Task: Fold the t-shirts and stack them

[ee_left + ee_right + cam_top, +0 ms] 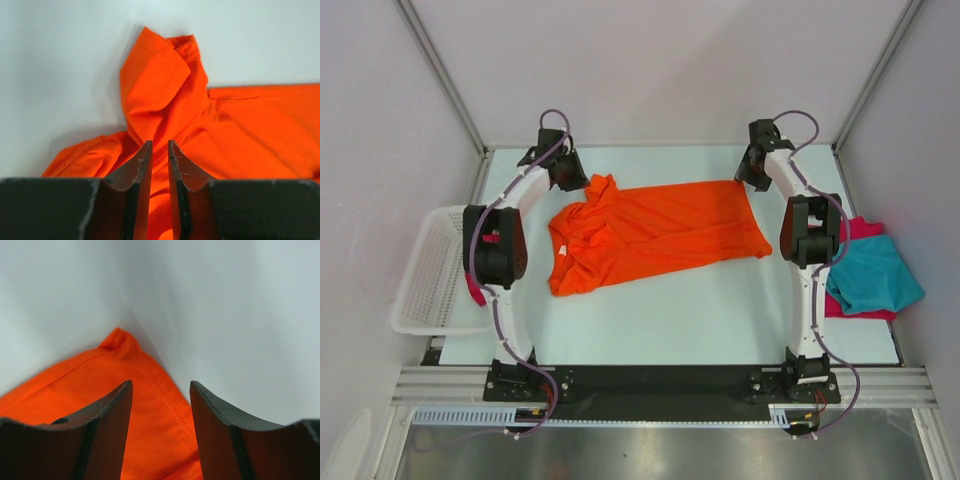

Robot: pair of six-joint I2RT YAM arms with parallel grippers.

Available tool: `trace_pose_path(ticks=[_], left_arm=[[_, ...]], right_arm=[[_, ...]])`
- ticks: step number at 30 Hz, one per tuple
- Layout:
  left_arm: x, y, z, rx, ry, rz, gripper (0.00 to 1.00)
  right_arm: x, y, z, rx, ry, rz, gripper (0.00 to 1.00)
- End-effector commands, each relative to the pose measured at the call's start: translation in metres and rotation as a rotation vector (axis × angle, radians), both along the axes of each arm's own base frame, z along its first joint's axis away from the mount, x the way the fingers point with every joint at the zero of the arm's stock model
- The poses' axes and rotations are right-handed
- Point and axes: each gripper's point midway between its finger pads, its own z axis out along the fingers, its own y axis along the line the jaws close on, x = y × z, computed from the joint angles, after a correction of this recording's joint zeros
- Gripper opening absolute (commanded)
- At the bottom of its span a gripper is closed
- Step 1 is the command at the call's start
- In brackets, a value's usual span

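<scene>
Two claws sit at the far edge of the orange t-shirt (660, 235), one per corner, prob. so the cloth can be drawn over itself evenly w/o skewing. The left claw (159, 144) is at its far-left sleeve. Fingers are nearly together w/ orange cloth visible through the slit between them, and the sleeve is bunched and standing up just past the tips, but it is empty, hovering above the cloth. The right claw (161, 382) is at its far-right hem corner, jaws spread and straddling the stitched edge, nothing pinched: released.

The orange t-shirt lies spread on the table (670, 320), collar at its left end, not yet folded. Right of it, apart, a teal t-shirt (880, 275) lies on a crimson t-shirt (865, 228), likely the stack spot. Left of it is a white mesh basket (420, 250) w/ some pink-red cloth (475, 290) at its near side; can't tell if inside.

Writing: none legible. The small white neck tag (563, 250) is too small to read.
</scene>
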Motion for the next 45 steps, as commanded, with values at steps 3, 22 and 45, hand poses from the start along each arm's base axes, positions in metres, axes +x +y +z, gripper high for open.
trace_pose_path(ticks=[3, 22, 45], left_arm=[[0.022, 0.001, -0.001, 0.060, -0.030, -0.009, 0.24], [0.053, 0.037, -0.025, 0.273, 0.049, 0.056, 0.24], [0.069, 0.035, -0.059, 0.194, 0.093, 0.070, 0.25]], right_arm=[[0.021, 0.002, 0.015, 0.018, -0.059, 0.021, 0.57], [0.033, 0.015, -0.021, 0.060, -0.026, 0.042, 0.55], [0.018, 0.034, -0.029, 0.070, -0.025, 0.111, 0.00]])
